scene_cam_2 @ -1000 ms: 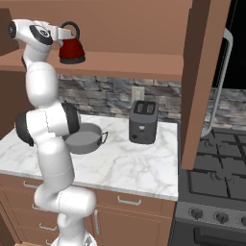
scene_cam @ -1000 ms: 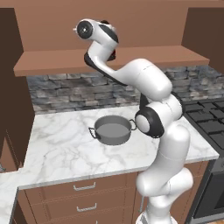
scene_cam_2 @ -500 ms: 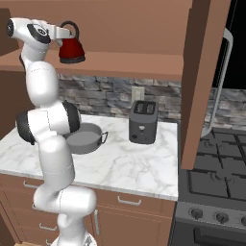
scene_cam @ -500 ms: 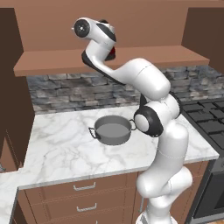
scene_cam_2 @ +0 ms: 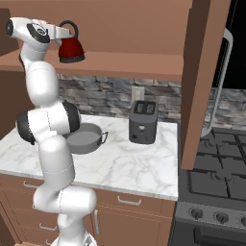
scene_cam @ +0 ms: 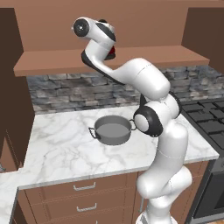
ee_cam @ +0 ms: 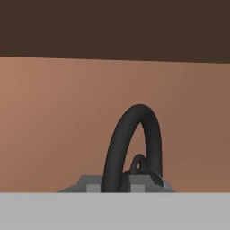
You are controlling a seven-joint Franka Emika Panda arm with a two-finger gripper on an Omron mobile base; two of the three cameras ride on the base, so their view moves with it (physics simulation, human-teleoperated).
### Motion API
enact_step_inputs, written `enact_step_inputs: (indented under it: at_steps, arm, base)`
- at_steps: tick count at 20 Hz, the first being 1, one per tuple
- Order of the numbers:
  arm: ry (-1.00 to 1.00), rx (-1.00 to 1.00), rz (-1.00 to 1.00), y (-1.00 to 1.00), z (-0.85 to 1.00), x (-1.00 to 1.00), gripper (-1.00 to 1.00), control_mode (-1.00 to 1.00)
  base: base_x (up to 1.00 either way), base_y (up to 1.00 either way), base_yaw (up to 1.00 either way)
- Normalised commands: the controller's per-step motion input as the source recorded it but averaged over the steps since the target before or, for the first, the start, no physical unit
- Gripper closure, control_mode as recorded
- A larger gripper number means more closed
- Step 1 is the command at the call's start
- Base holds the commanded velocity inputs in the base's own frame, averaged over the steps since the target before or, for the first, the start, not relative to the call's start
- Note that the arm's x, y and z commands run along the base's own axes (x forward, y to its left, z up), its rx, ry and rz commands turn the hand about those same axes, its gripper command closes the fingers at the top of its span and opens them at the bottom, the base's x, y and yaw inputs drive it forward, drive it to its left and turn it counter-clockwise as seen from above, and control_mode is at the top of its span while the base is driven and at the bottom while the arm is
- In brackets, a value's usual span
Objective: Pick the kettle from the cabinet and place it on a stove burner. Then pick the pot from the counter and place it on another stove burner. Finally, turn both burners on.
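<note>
Having been drawn together within the last second, the pincer [scene_cam_2: 61, 33] is now pinched on the black handle of the kettle [scene_cam_2: 71, 49]. Beyond it, the kettle is seen resting on the cabinet [scene_cam_2: 125, 61] shelf; lifting is judged next.

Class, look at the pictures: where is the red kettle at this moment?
In the right base view, the kettle sits upper left on the cabinet shelf, above the pot, with the gripper at its black handle.
</note>
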Motion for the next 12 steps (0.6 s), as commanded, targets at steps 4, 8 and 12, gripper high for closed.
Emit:
enact_step_inputs:
  at_steps: [4, 8, 12]
  arm:
    - [0.0, 0.0, 0.0, 0.0, 0.0, 0.0, 1.0, -1.0]
    - [0.0, 0.0, 0.0, 0.0, 0.0, -0.01, 1.0, -1.0]
    - [0.0, 0.0, -0.01, 0.0, 0.0, -0.12, 1.0, -1.0]
  base:
    - [0.0, 0.0, 0.0]
    - [0.0, 0.0, 0.0]
    - [0.0, 0.0, 0.0]
